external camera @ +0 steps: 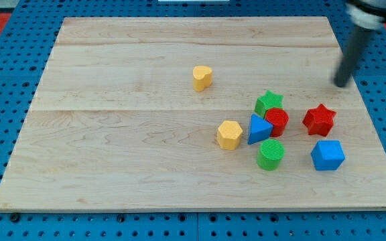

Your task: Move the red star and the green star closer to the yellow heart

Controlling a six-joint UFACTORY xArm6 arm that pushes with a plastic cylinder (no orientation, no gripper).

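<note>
The yellow heart sits alone near the board's upper middle. The green star lies to its lower right, touching a red round block. The red star lies further to the view's right, apart from the others. My tip is at the view's right, above and to the right of the red star, with a gap between them. The rod rises from it to the view's top right corner.
A yellow hexagon, a blue triangle and a green cylinder cluster below the green star. A blue block lies below the red star. The wooden board rests on a blue pegboard.
</note>
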